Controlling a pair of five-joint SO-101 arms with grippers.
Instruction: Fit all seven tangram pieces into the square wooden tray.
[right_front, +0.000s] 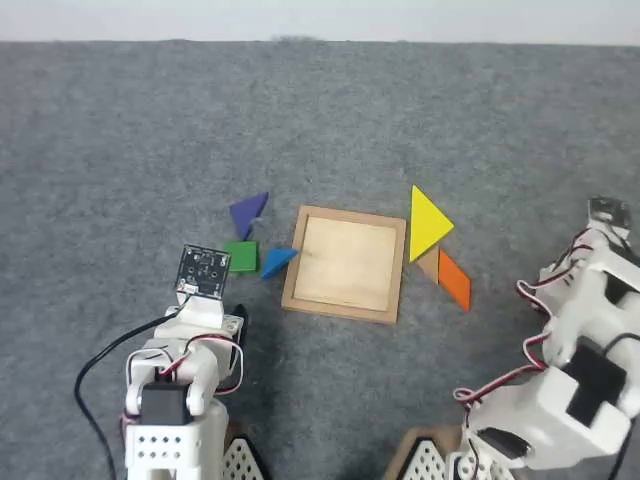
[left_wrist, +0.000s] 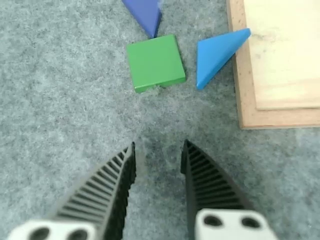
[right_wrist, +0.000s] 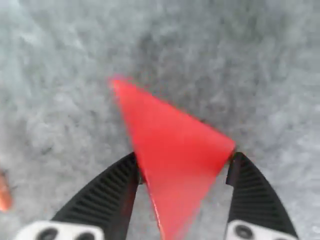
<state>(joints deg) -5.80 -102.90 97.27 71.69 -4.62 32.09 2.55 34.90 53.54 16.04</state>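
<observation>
The square wooden tray (right_front: 345, 263) lies bare mid-table. To its left are a dark blue triangle (right_front: 248, 212), a green square (right_front: 241, 257) and a light blue triangle (right_front: 277, 260) that touches the tray's rim. A yellow triangle (right_front: 428, 224), a tan piece (right_front: 428, 264) and an orange parallelogram (right_front: 454, 279) lie to the tray's right. My left gripper (left_wrist: 157, 150) is open over bare carpet, just short of the green square (left_wrist: 155, 62) and the light blue triangle (left_wrist: 217, 55). My right gripper (right_wrist: 185, 160) is part open around a red triangle (right_wrist: 170, 145), on the carpet.
Grey carpet covers the table. The left arm (right_front: 190, 340) stands at the front left, the right arm (right_front: 590, 330) at the right edge. The tray's corner (left_wrist: 280, 55) lies past the left gripper. An orange sliver (right_wrist: 4, 192) shows beside the right gripper.
</observation>
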